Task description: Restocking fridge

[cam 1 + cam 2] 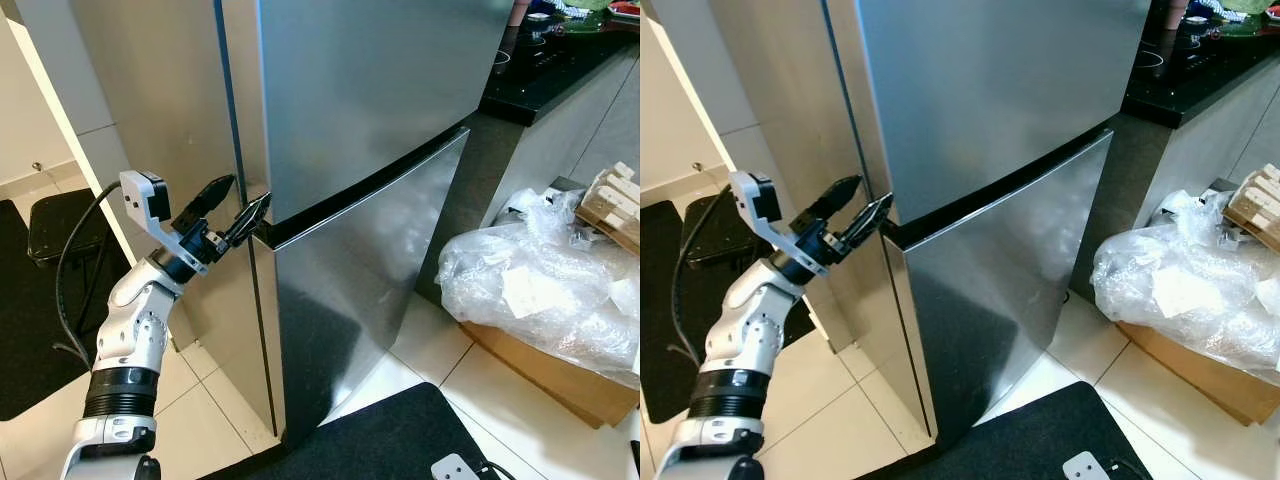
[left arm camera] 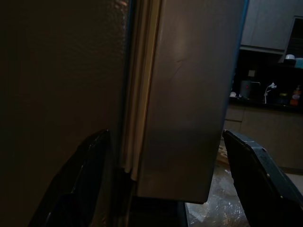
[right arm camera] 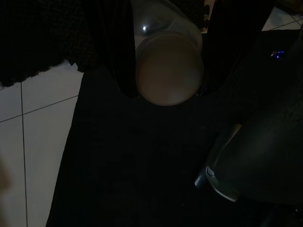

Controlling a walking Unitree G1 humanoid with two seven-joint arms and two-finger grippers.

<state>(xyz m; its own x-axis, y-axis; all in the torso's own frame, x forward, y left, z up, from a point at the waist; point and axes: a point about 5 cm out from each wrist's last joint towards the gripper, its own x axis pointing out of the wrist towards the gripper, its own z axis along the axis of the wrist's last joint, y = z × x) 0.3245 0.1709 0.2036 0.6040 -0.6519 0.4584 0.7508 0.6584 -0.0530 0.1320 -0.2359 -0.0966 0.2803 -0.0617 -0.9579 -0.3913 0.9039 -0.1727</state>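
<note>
A tall stainless-steel fridge stands before me, both its upper door (image 1: 380,90) and its lower door (image 1: 370,270) closed. A dark gap (image 1: 350,195) runs between them. My left gripper (image 1: 246,193) is open at the left edge of the doors, level with that gap. One finger lies along the fridge's side panel (image 1: 170,130) and the other reaches the door corner. The left wrist view looks along the upper door's edge and its pale seal (image 2: 137,94). My right gripper (image 3: 168,90) hangs low over a dark mat, shut on a clear round-ended container (image 3: 168,66).
A crumpled clear plastic bag (image 1: 540,280) lies on a cardboard box (image 1: 550,370) at the right. A black countertop (image 1: 560,60) runs behind it. A black mat (image 1: 380,440) covers the floor in front of the fridge. A black stool (image 1: 60,225) stands at the left.
</note>
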